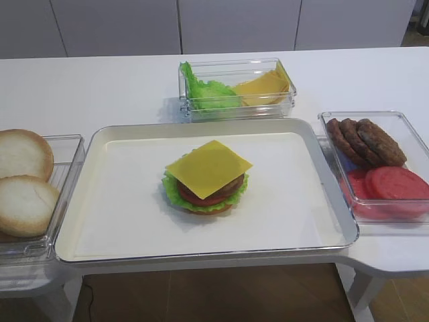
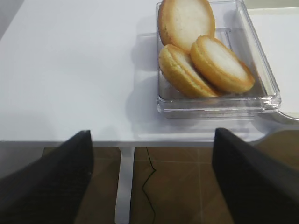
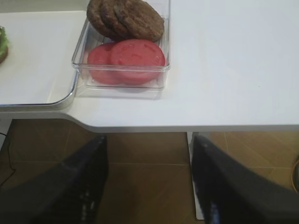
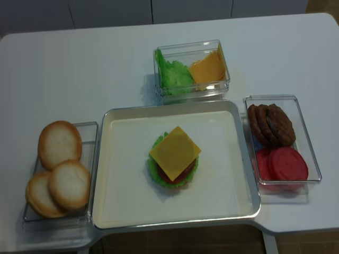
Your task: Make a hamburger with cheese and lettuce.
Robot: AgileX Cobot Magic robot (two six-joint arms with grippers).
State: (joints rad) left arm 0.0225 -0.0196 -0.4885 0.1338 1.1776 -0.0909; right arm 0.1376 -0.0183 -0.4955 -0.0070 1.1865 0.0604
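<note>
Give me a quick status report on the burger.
Left pincer and right pincer open, empty, off the table edge. Cheese tops the hamburger on the tray. Nothing in the way.

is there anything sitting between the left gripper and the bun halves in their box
Nothing visible. In the left wrist view the open left gripper hangs off the table edge, and only bare white tabletop lies between it and the clear box holding the bun halves.
</note>
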